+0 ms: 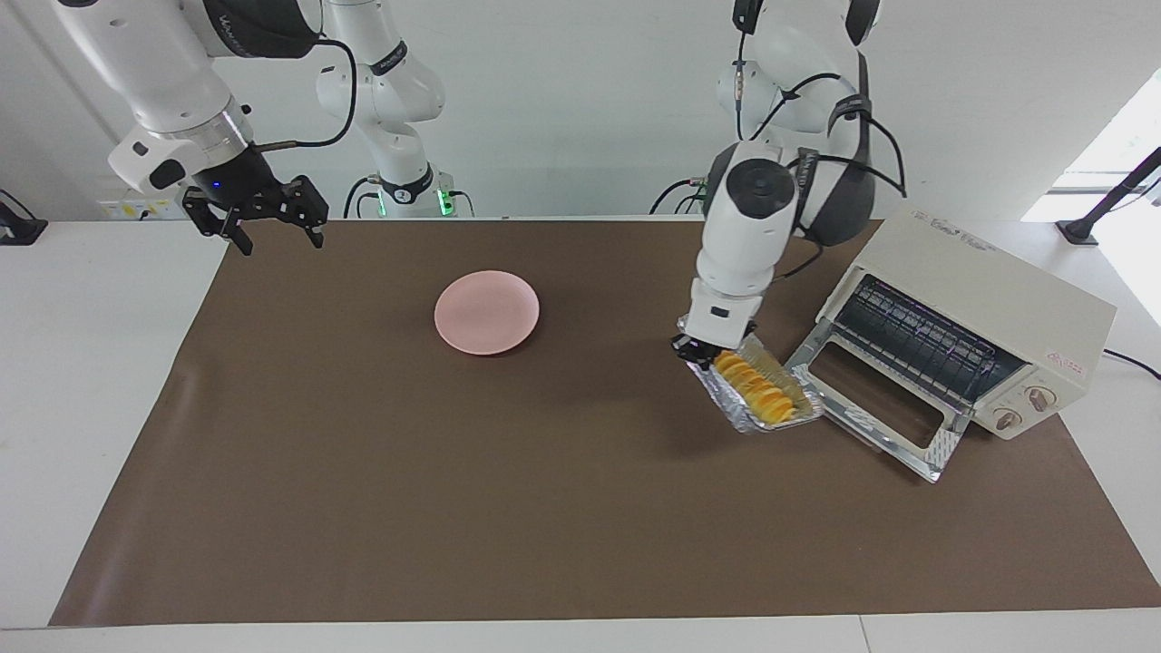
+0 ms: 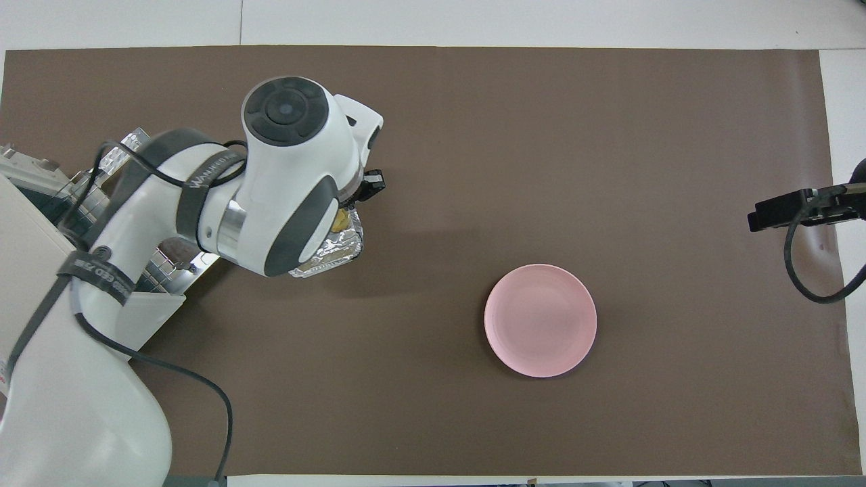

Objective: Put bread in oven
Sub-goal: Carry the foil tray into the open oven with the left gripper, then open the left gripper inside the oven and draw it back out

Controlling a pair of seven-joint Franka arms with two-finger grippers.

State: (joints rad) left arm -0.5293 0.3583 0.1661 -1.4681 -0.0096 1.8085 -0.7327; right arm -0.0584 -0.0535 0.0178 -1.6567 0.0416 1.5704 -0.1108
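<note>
One thin silver foil tray (image 1: pixel 757 399) of ridged golden bread (image 1: pixel 755 388), pinched at its rim by left gripper (image 1: pixel 697 352); light, flimsy, probably bends. Right gripper (image 1: pixel 269 223) waiting, spread.

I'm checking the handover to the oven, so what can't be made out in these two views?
- Overhead view: the left arm covers most of the foil tray and bread.
- Overhead view: the oven is cut by the frame edge and partly hidden by that arm.
- Facing view: the left pincer grips the tray's end; whether the tray touches the oven door is unclear.
- Overhead view: the waiting right pincer shows only in part.
</note>
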